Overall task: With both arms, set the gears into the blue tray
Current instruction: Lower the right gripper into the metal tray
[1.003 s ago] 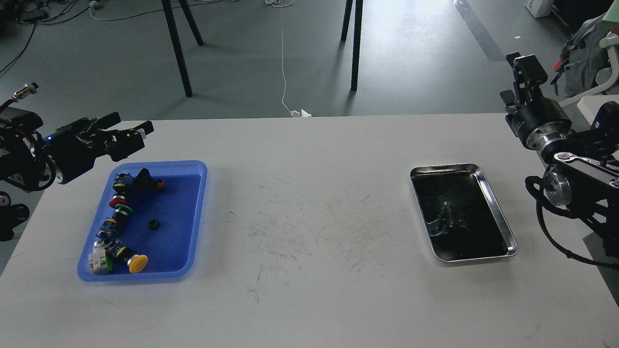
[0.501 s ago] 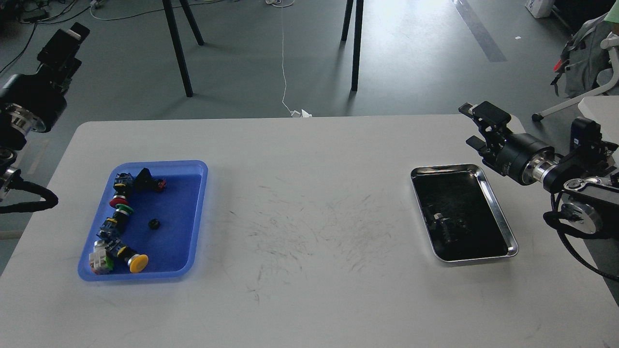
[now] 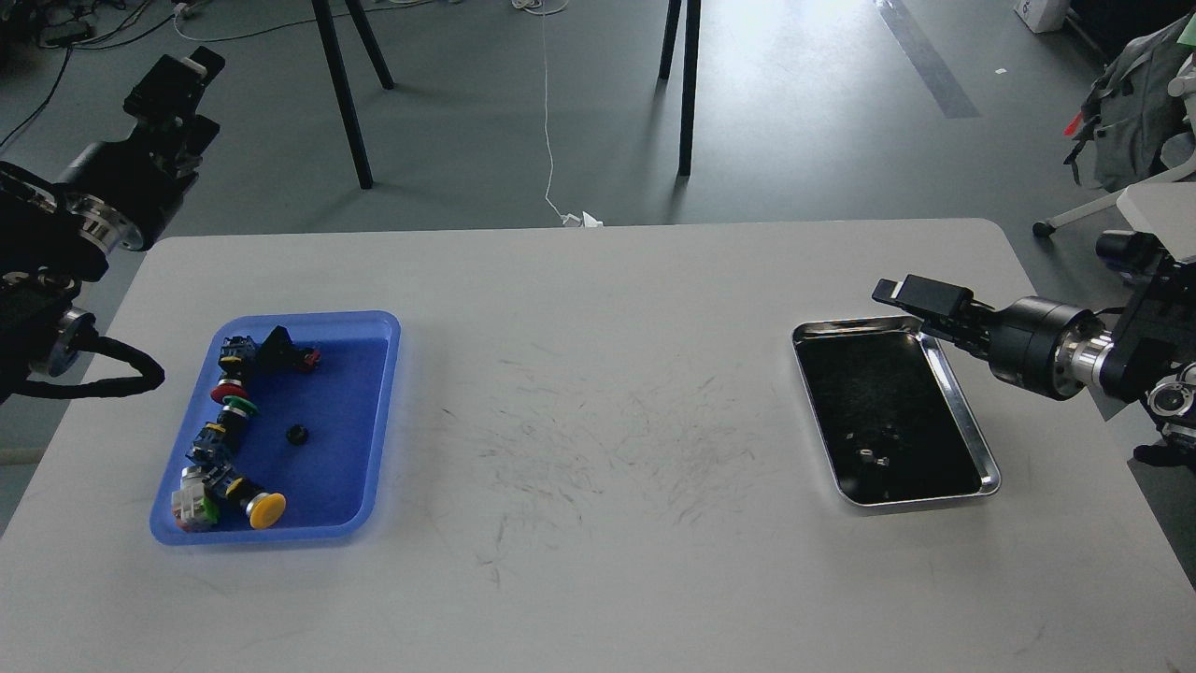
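One gear (image 3: 297, 434) in the blue tray (image 3: 378, 411).
Left gripper (image 3: 177, 84) and right gripper (image 3: 911, 297): jaw state unclear; right over steel tray (image 3: 962, 411).

So it's a white table (image 3: 598, 308) with rounded corners, and the middle of the top is pretty scuffed up with dark scratch marks (image 3: 598, 449). Only two things sit directly on it. Over by the left edge there's a blue tray (image 3: 383, 411), shallow with a raised rim, its long side running from the near edge toward the far edge. Over by the right edge there's a shiny steel tray (image 3: 962, 411) with a dark floor, turned a bit so it's not square with the table edge. The two trays are well apart.
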Robot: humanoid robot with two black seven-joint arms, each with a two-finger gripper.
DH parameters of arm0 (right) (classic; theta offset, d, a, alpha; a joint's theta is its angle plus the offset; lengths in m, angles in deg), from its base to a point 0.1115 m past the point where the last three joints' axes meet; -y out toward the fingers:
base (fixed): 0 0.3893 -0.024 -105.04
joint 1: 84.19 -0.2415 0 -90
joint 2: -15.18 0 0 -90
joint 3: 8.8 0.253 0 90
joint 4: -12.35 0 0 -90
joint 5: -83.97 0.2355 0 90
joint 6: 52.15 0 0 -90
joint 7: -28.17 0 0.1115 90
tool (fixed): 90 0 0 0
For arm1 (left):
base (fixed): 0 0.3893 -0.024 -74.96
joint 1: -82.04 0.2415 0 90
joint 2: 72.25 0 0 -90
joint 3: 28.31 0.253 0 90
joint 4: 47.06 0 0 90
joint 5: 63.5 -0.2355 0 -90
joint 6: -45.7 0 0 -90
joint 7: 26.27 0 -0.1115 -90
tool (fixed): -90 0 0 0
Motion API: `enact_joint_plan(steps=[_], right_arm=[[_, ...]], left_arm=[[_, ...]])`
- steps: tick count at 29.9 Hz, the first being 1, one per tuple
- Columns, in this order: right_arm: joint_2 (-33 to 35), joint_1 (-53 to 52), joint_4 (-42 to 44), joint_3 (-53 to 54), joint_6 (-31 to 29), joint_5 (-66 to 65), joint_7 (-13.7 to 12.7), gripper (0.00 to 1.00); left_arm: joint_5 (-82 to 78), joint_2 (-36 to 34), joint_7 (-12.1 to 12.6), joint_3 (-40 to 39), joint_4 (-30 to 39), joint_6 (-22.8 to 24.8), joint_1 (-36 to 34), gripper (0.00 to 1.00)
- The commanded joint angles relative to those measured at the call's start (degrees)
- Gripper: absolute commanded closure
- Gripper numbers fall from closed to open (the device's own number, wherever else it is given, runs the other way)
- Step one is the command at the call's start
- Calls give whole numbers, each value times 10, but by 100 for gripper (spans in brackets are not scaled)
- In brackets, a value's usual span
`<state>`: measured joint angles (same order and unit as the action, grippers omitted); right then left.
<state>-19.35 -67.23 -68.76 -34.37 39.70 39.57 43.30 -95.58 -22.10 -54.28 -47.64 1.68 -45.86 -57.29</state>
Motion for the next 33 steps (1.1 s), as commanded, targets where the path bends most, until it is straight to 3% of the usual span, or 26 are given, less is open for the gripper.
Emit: enact_joint_plan(steps=[1,8,18,21,24,25,33], right_arm=[[15,-44,-13,-61,0,-74,3,11],[25,-87,-12,-127,0,-168,23,9],[22,-107,10,-178,0,-323,51,8],[20,-119,17,-197,0,-348,60,8],[13,-119,32,-208,0,-356,61,8],[7,-119,43,-208,0,-355,60,8],[-35,-97,79,-208,6,-343,60,9]], left_arm=[[6,16,0,-3,-29,19,-2,2],[90,48,0,-2,-64,79,-11,2],[139,79,1,0,-82,101,-23,3],[140,90,28,0,-84,99,-24,2],[143,91,86,-4,-84,100,-25,2],[151,91,95,-7,-84,102,-25,2],[196,98,102,-18,-99,103,-28,2]])
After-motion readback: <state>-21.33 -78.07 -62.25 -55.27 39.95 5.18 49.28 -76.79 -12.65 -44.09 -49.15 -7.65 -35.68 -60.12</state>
